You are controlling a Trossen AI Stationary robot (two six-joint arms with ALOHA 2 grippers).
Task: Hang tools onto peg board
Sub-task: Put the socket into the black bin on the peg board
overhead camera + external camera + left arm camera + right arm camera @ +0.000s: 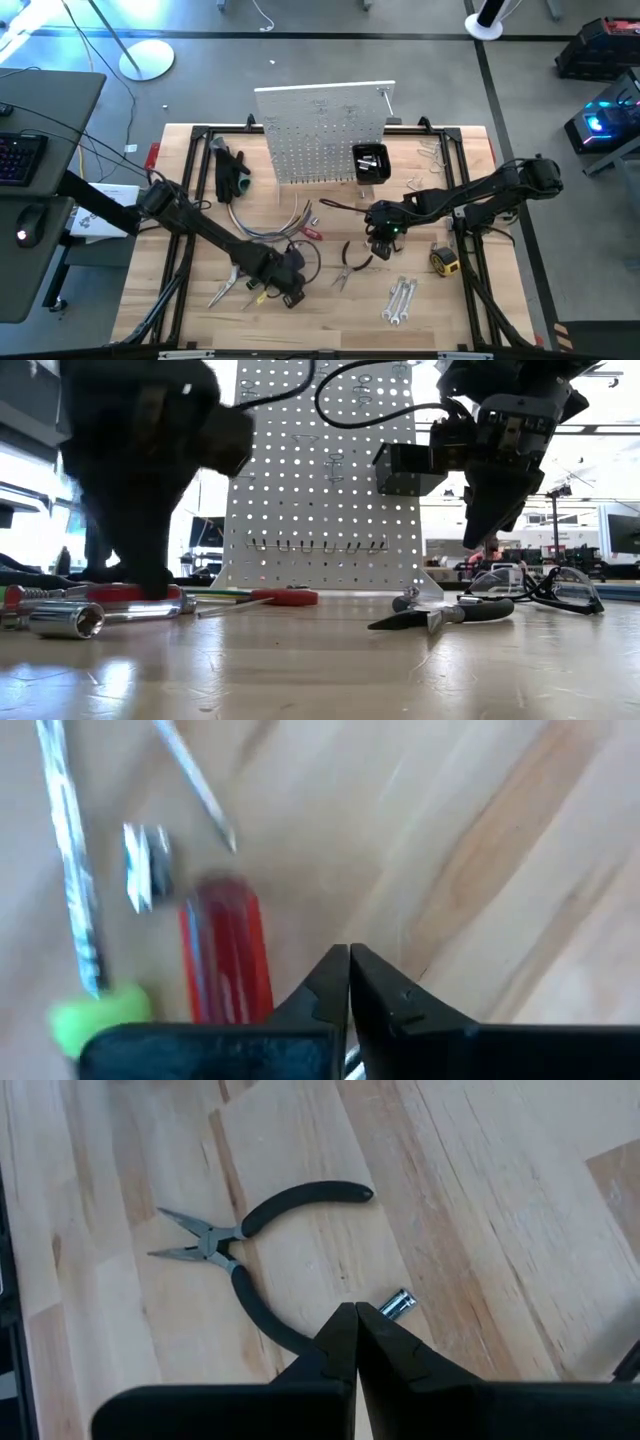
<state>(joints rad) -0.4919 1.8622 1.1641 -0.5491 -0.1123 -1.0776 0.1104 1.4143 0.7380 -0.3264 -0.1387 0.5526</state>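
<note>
The white peg board (320, 130) stands upright at the table's far side, with a small black bin (370, 162) on it. My left gripper (348, 958) is shut and low at the near left. It stands beside a red-handled screwdriver (225, 955) and a green-handled one (98, 1015), both flat on the wood. My right gripper (356, 1312) is shut and hangs in the air, nothing in it. Below it, black-handled pliers (250, 1250) lie flat with a small silver socket (398, 1304) beside them. My left gripper points steeply down with its shut fingers at the table top, right beside the red handle (262, 982). Its own dark body hides the spot in the low view, and I cannot tell whether the fingers touch the handle or the wood.
Silver wrenches (400, 300) and a yellow tape measure (445, 262) lie near right. Coloured cables (280, 225) and a black bundle (232, 175) lie before the board's left side. Clear glasses (545, 585) sit on the right. A black frame (470, 160) rims the table.
</note>
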